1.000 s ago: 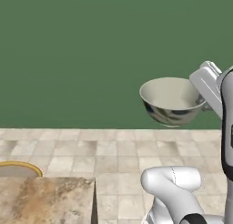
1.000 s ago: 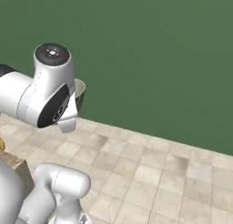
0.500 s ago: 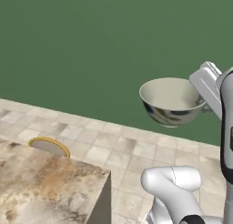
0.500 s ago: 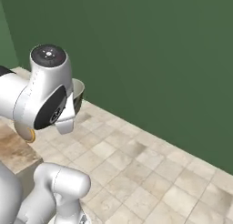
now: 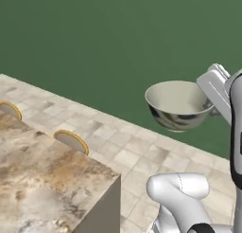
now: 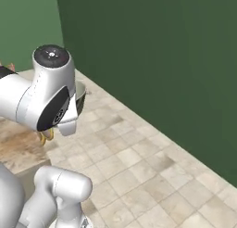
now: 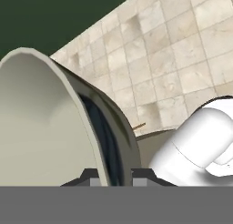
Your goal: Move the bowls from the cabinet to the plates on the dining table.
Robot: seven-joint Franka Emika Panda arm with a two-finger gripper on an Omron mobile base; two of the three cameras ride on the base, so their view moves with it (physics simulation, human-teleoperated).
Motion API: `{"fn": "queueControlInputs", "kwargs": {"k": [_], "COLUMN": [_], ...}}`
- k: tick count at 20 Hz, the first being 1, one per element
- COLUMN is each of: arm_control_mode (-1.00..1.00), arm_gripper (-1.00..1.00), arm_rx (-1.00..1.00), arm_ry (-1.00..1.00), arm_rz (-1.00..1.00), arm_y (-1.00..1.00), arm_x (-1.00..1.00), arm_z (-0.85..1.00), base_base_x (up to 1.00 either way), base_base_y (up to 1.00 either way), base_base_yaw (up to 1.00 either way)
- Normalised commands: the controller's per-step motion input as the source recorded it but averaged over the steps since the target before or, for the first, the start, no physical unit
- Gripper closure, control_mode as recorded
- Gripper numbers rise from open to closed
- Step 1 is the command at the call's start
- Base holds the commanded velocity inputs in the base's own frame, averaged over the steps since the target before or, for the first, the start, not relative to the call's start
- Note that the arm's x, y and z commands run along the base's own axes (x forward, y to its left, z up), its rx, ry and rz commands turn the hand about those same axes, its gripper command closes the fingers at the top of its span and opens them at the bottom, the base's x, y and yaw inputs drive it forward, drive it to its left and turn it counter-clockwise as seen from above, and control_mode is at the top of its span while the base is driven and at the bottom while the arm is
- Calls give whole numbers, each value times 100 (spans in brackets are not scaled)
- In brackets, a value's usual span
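Green wall, tiled floor. Claw (image 7: 111, 175) pinching grey bowl (image 5: 177, 104) rim, mid-carry; next: get over desk (image 5: 42, 180), find a plate.

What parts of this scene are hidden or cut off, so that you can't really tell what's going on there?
- Grey-white bowl: in the right base view the arm hides all but a sliver.
- End effector: the hand view's bottom edge cuts its fingertips, clamped on the rim.
- Dining table: the left base view's edges crop it, so no plates can be seen.
- Stools: the table hides all but their yellow rims.
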Motion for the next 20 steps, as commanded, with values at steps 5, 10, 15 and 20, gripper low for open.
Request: {"fn": "queueControlInputs", "kwargs": {"k": [5, 10, 15, 20], "arm_control_mode": [100, 100, 100, 100], "arm_gripper": [100, 100, 100, 100], "arm_rx": [0, 0, 0, 0], "arm_ry": [0, 0, 0, 0], "arm_rz": [0, 0, 0, 0], "arm_y": [0, 0, 0, 0], "arm_x": [0, 0, 0, 0], "arm_z": [0, 0, 0, 0], "base_base_x": [20, 9, 0, 0], "base_base_y": [-34, -76, -100, -100], "base_base_yaw": [51, 48, 40, 41]}}
